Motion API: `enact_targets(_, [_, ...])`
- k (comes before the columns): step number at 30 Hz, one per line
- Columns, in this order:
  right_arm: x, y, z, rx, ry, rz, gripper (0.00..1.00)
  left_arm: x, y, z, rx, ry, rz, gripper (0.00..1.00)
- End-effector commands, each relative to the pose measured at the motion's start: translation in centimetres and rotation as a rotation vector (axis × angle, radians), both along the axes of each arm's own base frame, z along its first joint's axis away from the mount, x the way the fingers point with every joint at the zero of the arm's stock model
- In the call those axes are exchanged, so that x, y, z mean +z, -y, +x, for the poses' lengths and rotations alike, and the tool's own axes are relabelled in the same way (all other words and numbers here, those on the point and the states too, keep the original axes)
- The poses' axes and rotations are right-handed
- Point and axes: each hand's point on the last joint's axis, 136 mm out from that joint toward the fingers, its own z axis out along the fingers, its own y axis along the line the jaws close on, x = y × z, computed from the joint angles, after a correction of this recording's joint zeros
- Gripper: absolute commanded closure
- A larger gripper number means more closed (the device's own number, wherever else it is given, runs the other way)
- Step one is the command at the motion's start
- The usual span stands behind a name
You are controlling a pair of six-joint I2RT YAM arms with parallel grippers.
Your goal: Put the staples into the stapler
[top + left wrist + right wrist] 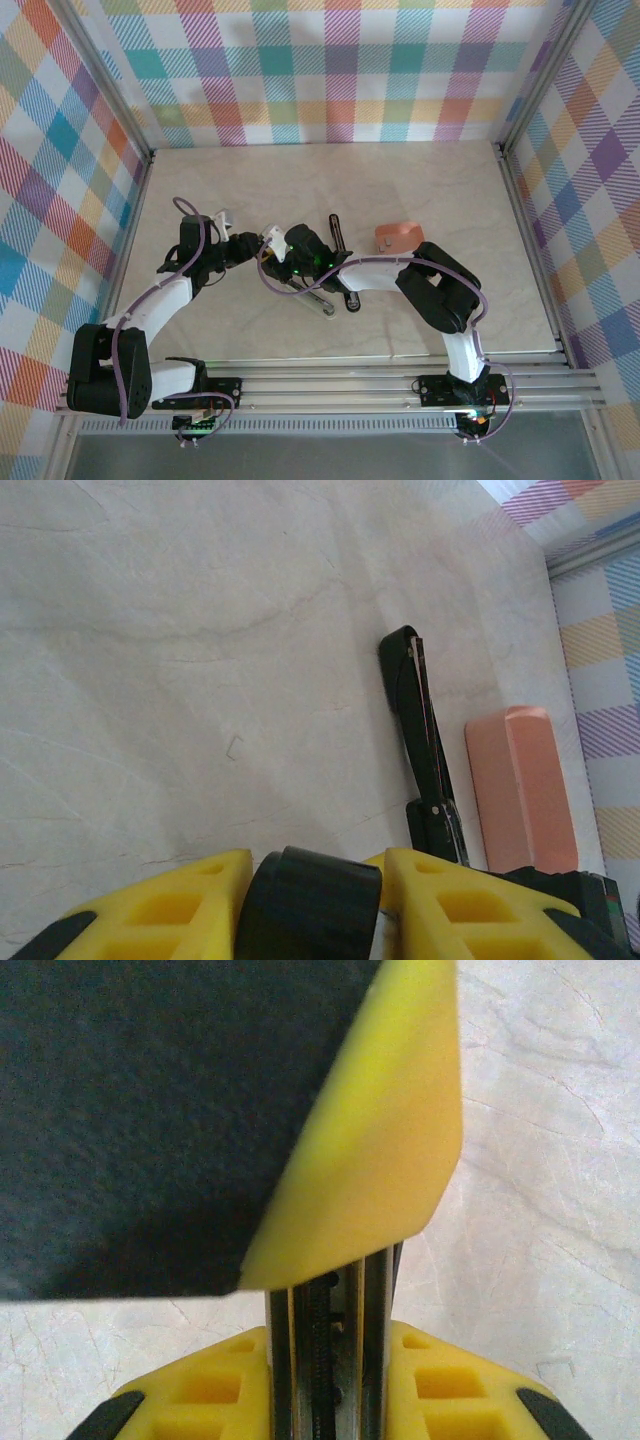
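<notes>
Top view: a closed stapler (338, 240) lies mid-table, with a pink box (398, 237) at its 2 o'clock. The right pincer (300, 265) holds up a second, open one, and the left pincer (266, 243) is just beyond.

Left wrist view: the closed stapler (422, 730) sits apart, at 1 o'clock of the left pincer (310, 890). We cannot tell whether that pincer grips anything.

Right wrist view: the right pincer (330, 1385) clamps the open stapler's rail (335, 1335). We judge the loading unfinished, as the rail looks bare.
</notes>
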Motion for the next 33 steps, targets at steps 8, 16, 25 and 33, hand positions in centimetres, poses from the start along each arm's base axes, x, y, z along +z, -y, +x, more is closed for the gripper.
enact_targets(8, [6.4, -0.4, -0.1, -0.028, 0.017, 0.134, 0.56, 1.2, -1.2, -1.0, 0.009, 0.045, 0.120, 0.72])
enact_targets(16, [6.4, 3.6, -1.4, -0.173, -0.198, 0.082, 0.50, 3.0, -2.6, -1.9, 0.027, 0.092, 0.260, 0.71])
enact_targets(25, [1.4, 10.4, -5.4, -0.459, -0.679, -0.035, 0.52, 5.0, -2.4, -3.2, -0.011, 0.141, 0.380, 0.71])
enact_targets(33, [-1.9, 11.3, -7.9, -0.555, -0.992, 0.006, 0.55, 5.6, -2.4, -4.6, -0.104, 0.116, 0.573, 0.71])
